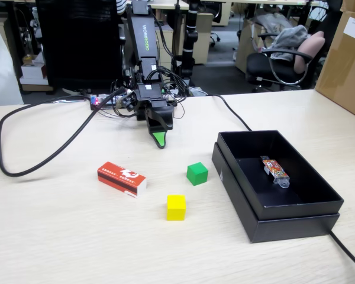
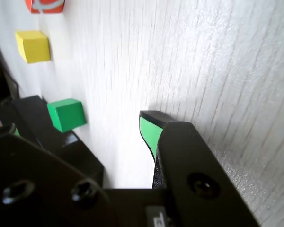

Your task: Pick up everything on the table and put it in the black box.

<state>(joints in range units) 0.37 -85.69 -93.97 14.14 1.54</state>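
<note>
Office chairs stood behind your tabletop (image 1: pixel 59 236). Beside the black box (image 1: pixel 296 216) sat a green cube (image 1: pixel 197 173), small, light, hard; pinch its flat sides. Your fingers (image 1: pixel 160 142) stood apart, holding nothing.

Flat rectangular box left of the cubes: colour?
Red with a white end and white markings, clearest in the fixed view.

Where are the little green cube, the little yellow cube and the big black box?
green cube (image 1: pixel 197 174), fixed view, front face.
yellow cube (image 1: pixel 176 207), fixed view, front face.
shallow matte black box (image 1: pixel 296 225), fixed view, front outer wall.
</note>
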